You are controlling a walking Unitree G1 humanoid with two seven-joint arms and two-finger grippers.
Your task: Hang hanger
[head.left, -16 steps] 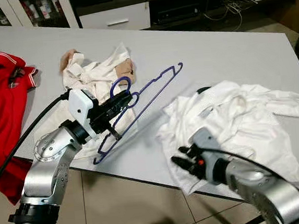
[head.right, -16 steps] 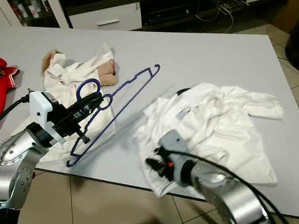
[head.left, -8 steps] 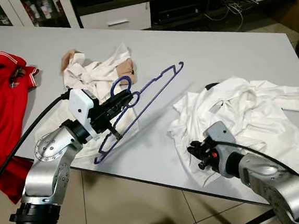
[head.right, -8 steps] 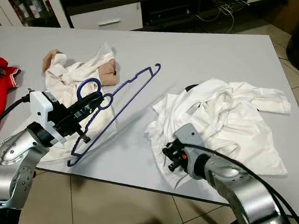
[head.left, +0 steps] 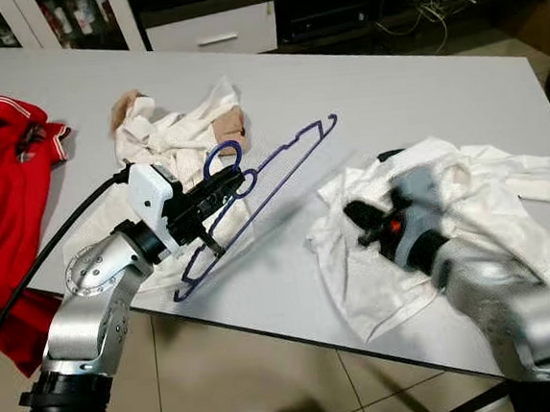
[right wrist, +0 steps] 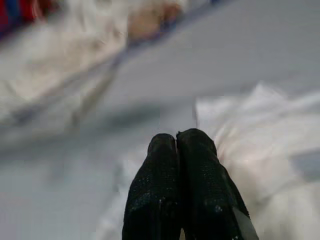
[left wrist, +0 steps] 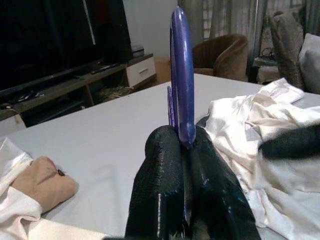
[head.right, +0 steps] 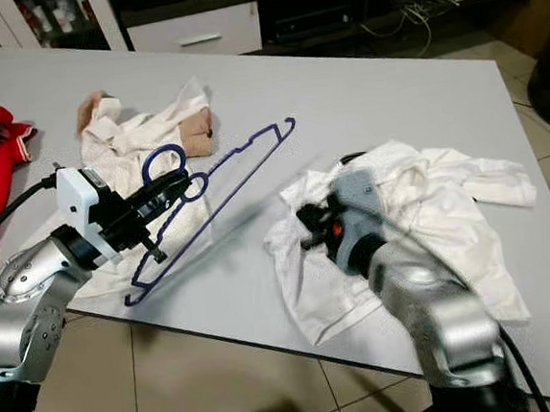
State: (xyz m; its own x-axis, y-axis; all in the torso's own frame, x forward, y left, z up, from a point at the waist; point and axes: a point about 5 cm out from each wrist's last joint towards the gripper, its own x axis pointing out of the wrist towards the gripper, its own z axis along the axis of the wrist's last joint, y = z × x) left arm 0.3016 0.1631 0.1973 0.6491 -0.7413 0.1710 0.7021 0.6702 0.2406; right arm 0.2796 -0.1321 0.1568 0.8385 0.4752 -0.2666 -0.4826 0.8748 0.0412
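**Hanger held aloft, second gripper over the shirt**

The left gripper [head.left: 218,194] is clamped shut on the blue hanger [head.left: 264,193], gripping it near the base of its hook, as the left wrist view confirms: both black fingers [left wrist: 160,195] pinch the blue rod. The hanger is tilted, its lower end near the front edge of the grey table [head.left: 419,87], its far shoulder raised. The right gripper [head.right: 310,224] hovers over the left part of the crumpled white shirt [head.left: 469,218], fingers pressed together and holding nothing; this arm is blurred. A cream garment [head.left: 177,137] and a red shirt [head.left: 3,182] lie further to the left. The step in hand appears to be bringing garment and hanger together. The next move likely calls for the right gripper to open and catch the shirt's collar.
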